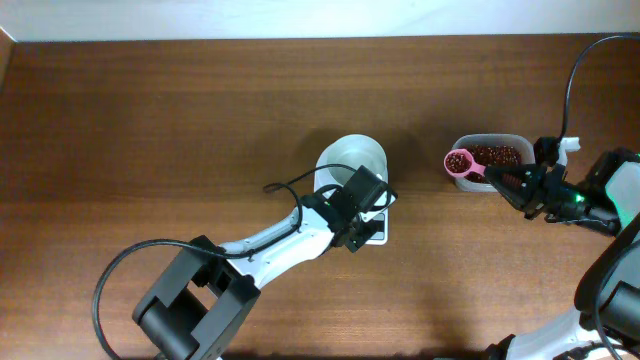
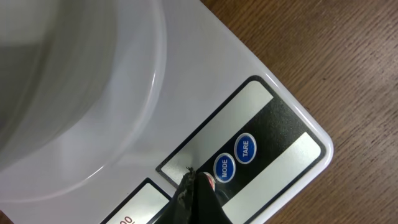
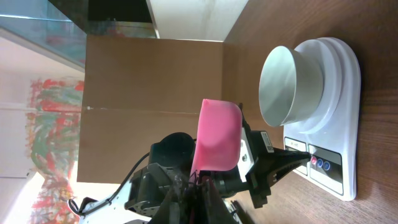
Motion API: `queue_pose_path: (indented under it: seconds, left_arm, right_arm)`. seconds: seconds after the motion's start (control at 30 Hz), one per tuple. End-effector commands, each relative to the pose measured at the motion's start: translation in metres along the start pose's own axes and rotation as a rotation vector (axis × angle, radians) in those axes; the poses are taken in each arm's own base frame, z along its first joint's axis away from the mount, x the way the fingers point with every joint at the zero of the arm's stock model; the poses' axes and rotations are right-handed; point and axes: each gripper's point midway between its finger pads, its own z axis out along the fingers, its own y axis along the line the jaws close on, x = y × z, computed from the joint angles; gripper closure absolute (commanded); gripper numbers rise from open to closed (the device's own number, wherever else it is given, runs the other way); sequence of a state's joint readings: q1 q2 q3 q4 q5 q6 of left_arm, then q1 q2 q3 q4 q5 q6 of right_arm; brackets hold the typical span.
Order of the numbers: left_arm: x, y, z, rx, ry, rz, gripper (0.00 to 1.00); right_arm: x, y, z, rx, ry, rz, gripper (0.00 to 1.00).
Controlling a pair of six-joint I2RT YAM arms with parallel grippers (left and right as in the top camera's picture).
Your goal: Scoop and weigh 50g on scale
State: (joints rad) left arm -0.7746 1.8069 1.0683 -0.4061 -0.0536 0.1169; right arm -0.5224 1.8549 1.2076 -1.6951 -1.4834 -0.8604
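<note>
The white scale [image 1: 379, 234] carries a round white bowl [image 1: 352, 163] at mid-table. My left gripper [image 1: 371, 222] is shut, and its tip [image 2: 189, 177] presses on the red button beside the blue MODE button [image 2: 224, 167]. The right wrist view shows the same contact on the scale [image 3: 341, 74]. My right gripper [image 1: 503, 180] is shut on the handle of a pink scoop [image 1: 460, 163] filled with dark red-brown beans [image 1: 457, 159]. It holds the scoop level at the left end of the clear tub [image 1: 470, 142]. The scoop's underside [image 3: 217, 134] rises above the right gripper [image 3: 200, 182].
The clear tub holds more beans [image 1: 497, 154] at the right of the wooden table [image 1: 150, 130]. The left arm's cable [image 1: 290, 186] loops beside the bowl. A TARE button [image 2: 246, 149] sits next to MODE.
</note>
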Motion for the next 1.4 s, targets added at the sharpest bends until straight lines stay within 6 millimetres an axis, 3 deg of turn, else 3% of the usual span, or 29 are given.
queue_pose_path:
  seconds: [0.0, 1.37]
  left_arm:
    - [-0.0036, -0.0061, 0.0014, 0.032, -0.005, 0.038, 1.00]
    - [-0.0003, -0.0068, 0.0066, 0.037, 0.008, 0.063, 1.00]
  right_arm:
    - [0.0023, 0.0075, 0.0014, -0.003, 0.001, -0.037, 0.96]
    - [0.0023, 0.0075, 0.0014, -0.003, 0.001, -0.037, 0.96]
